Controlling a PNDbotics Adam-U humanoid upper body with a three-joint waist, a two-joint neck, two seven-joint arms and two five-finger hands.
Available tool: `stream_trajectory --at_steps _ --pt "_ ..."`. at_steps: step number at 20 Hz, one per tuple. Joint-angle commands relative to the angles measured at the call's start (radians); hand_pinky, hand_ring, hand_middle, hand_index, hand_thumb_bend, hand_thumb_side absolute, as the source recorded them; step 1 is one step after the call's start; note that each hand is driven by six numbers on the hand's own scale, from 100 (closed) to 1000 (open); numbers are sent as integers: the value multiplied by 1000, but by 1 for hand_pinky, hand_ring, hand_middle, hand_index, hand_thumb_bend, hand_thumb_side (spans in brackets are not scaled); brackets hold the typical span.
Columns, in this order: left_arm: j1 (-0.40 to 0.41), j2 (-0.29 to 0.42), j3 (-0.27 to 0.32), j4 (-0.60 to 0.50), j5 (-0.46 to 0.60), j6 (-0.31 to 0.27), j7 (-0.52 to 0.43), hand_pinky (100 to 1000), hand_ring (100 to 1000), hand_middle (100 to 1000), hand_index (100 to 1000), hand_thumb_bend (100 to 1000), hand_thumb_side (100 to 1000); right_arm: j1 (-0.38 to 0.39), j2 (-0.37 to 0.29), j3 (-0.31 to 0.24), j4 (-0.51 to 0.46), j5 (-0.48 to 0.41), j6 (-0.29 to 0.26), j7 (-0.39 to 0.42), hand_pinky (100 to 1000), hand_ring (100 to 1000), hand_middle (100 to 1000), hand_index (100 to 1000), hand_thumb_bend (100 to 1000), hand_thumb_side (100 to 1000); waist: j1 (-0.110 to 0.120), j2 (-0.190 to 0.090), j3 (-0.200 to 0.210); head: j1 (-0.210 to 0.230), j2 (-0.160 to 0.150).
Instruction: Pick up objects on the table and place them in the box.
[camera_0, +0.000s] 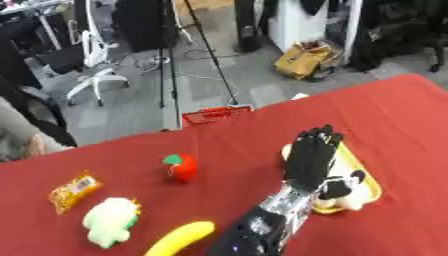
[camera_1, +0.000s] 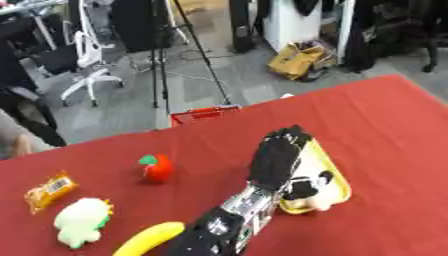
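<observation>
We judge this as the placing step: the left hand (camera_0: 308, 162) is stretched over the yellow box (camera_0: 368, 176), and a black-and-white toy (camera_0: 348, 192) lies in the box on the thumb side, back near the wrist. The fingers (camera_0: 317, 142) are bent down and close together, holding nothing. Their tips reach the box's far end, and we cannot tell whether they touch the rim. The thumb seems to rest by the toy, but contact is unclear. The right hand is in no view.

Four things are left on the red counter (camera_0: 398, 117), all well apart from the fingers on the side away from the thumb:
- A red fruit (camera_0: 182, 167) with a green top is the closest.
- A banana (camera_0: 179, 238) lies back beside the forearm.
- A white-green plush (camera_0: 112, 220) is further out.
- An orange packet (camera_0: 74, 191) is furthest out.

A red basket (camera_0: 215, 114) sits past the fingertips at the counter's far edge.

For the next move, we'd say the hand must lift clear of the box without dragging the toy. It then swings across to the red fruit with the fingers spread wider and curls around it. The fruit looks round, so it may roll if nudged.
</observation>
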Motion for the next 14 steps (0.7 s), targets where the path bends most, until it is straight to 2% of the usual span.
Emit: stream_trajectory --at_steps 1,2,5,6,8,11,14 --pt "12 101 57 -146 178 20 54 681 816 772 792 816 757 7 -16 -18 -25 7 7 -10 600 615 609 740 297 685 -9 -19 26 -19 12" --pt "28 138 79 -192 265 25 75 643 825 767 790 718 866 16 -19 -22 -25 10 10 -14 600 615 609 740 298 685 -11 -26 45 -29 22" --pt "98 262 128 -328 554 6 134 633 829 769 791 698 913 46 -28 -31 -25 20 20 -22 599 614 608 739 299 683 -14 -43 100 -60 42" --pt "123 297 136 -364 630 -6 147 633 832 771 796 678 964 54 -31 -34 -25 23 22 -25 599 614 607 738 300 681 -14 -45 115 -70 46" --pt "200 372 159 -458 771 -39 168 632 831 769 797 670 984 69 -38 -41 -25 29 29 -31 599 614 607 738 301 680 -14 -46 148 -91 53" --pt "318 442 191 -586 906 -80 191 633 830 772 802 664 1000 79 -43 -48 -25 35 32 -39 599 614 607 738 302 680 -15 -42 182 -107 60" --pt "427 471 218 -689 994 -112 201 626 824 766 803 659 1000 89 -45 -55 -25 39 36 -46 599 613 607 738 301 679 -17 -41 213 -113 73"
